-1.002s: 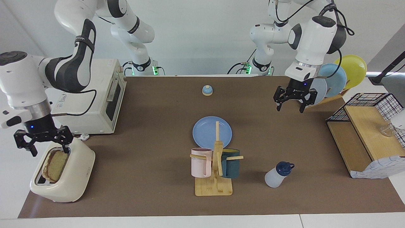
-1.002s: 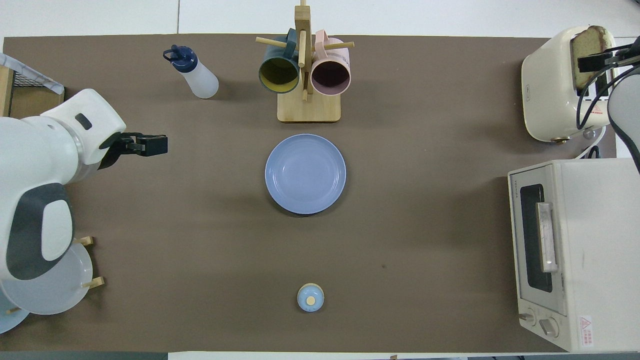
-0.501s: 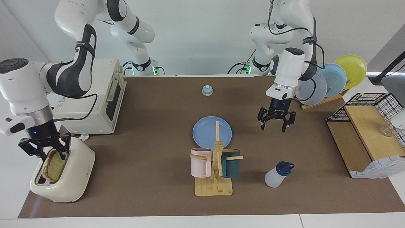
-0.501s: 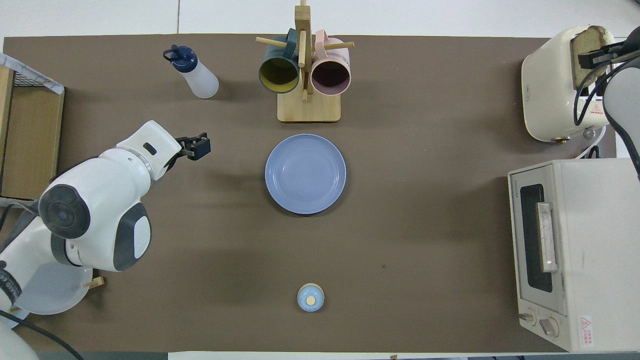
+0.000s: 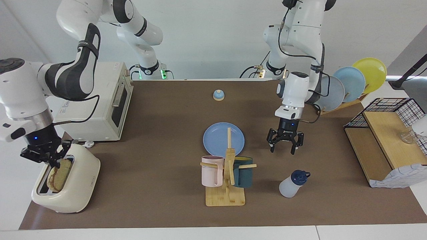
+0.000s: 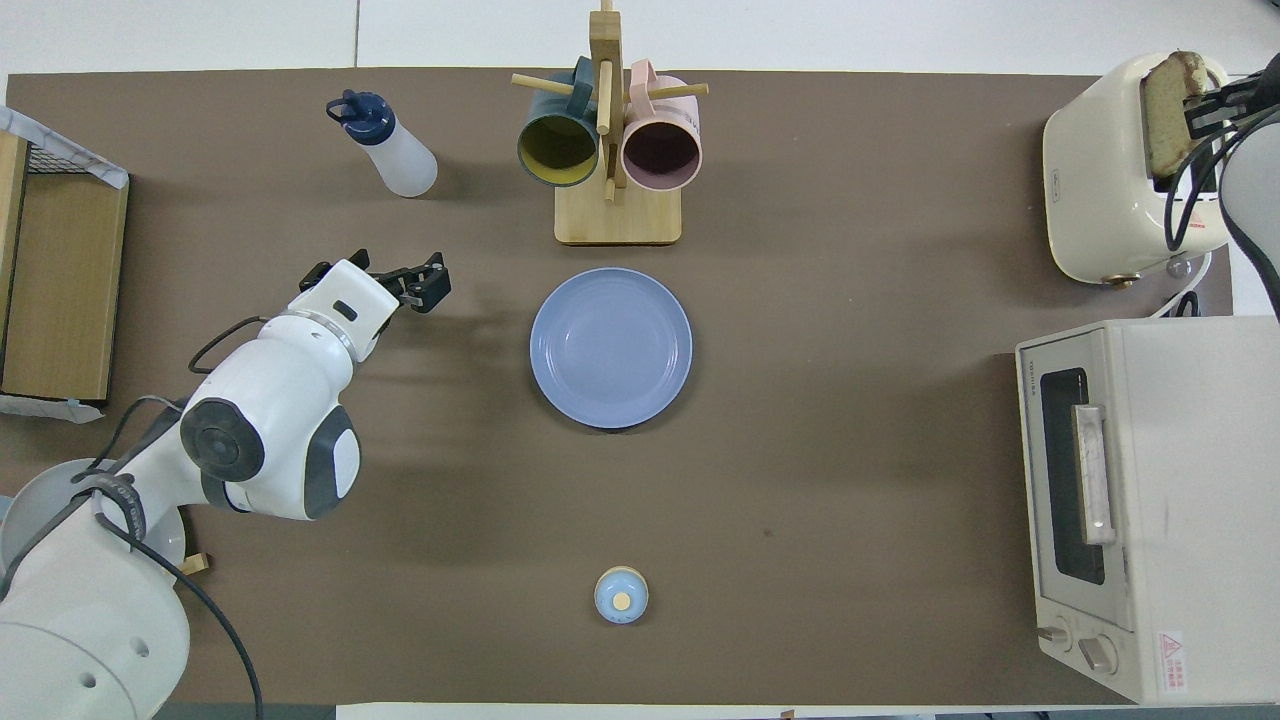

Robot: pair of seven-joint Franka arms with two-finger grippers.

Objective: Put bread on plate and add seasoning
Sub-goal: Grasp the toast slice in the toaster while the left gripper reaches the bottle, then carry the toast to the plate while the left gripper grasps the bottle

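Right end effector [image 5: 56,159]: clamped on bread slice [image 5: 59,176] in toaster [image 5: 78,186].
Lift straight up; left end effector [image 5: 284,145] open, over counter beside plate [image 5: 217,138].

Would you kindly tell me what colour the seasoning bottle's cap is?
Dark navy blue, on the small translucent white plastic seasoning bottle; the facing view shows it best.
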